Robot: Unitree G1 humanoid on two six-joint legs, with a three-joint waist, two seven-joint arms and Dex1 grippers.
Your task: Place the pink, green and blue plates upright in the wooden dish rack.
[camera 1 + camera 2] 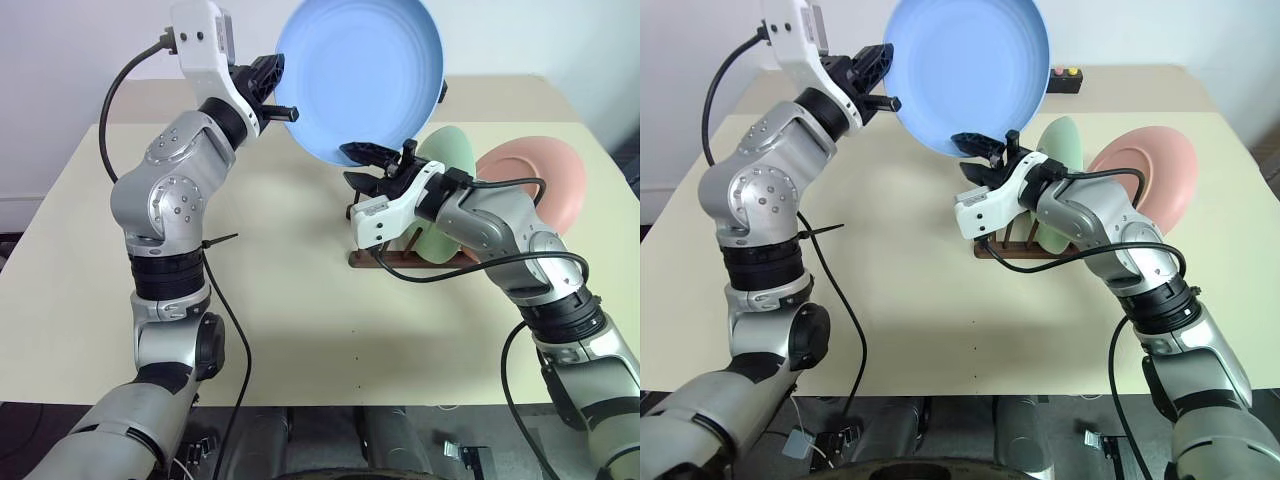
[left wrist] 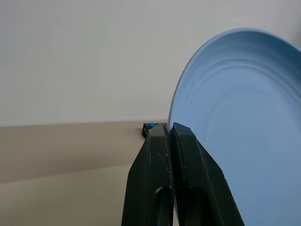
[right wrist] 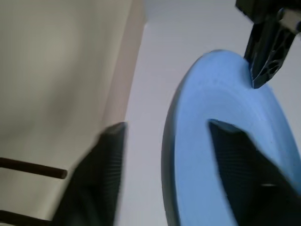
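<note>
The right gripper (image 1: pixel 372 168) reaches up to the lower edge of the blue plate (image 1: pixel 360 75); in the right wrist view its two fingers (image 3: pixel 244 160) stand apart with the plate's rim between them, one finger in front of the plate face, the other blurred on the far side. They do not press the rim yet. This arm covers much of the wooden dish rack (image 1: pixel 385 258), of which a strip of the base rail and a few pegs show on the table (image 1: pixel 300 300). Behind the forearm the green plate (image 1: pixel 445 160) and pink plate (image 1: pixel 545 180) stand upright in the rack, their lower parts hidden. Higher up, the left gripper (image 1: pixel 285 108) is clamped tight on the blue plate's left rim, holding it raised on edge above the rack. A small black box (image 1: pixel 1067 78) at the table's far edge is mostly hidden by the blue plate
</note>
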